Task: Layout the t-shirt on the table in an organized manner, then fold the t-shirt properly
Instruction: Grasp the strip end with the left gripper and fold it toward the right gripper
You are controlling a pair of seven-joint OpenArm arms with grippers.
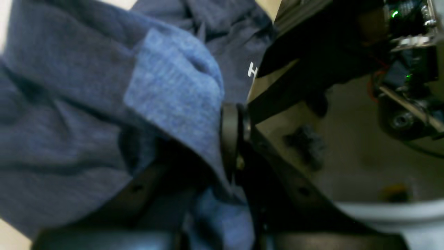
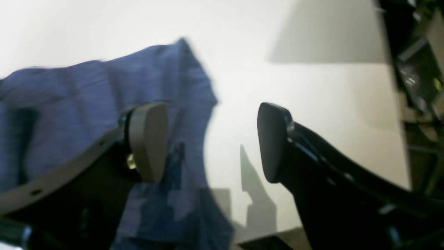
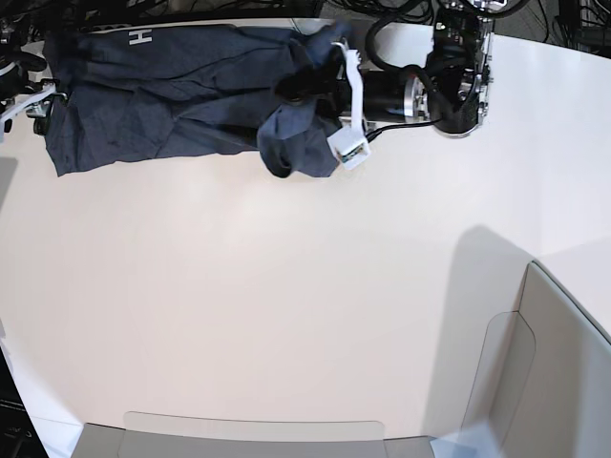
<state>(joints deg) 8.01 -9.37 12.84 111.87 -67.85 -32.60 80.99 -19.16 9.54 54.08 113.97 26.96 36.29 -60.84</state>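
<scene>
**Base view: shirt bunched at the far edge, one clamp carrying the risk**

Base view shows the t-shirt lying crumpled along the far left part of the table, its right end gathered into a hanging lump, white lettering near the far edge. The left gripper is clamped together on a fold of that lump, cloth draped over the left finger in its wrist view. The right gripper sits at the shirt's left end with its jaws apart and nothing between them; one finger hovers over the cloth, the other over bare table.

Likely trouble: the left hold looks like several layers pinched at once, so pulling could drag a wad instead of spreading a hem. With the other end unpinned, the whole shirt may slide right. It also lies close to the far edge, where a tug could take it off the table. The right jaws, straddling the hem, may close on table or on a thin edge.
</scene>
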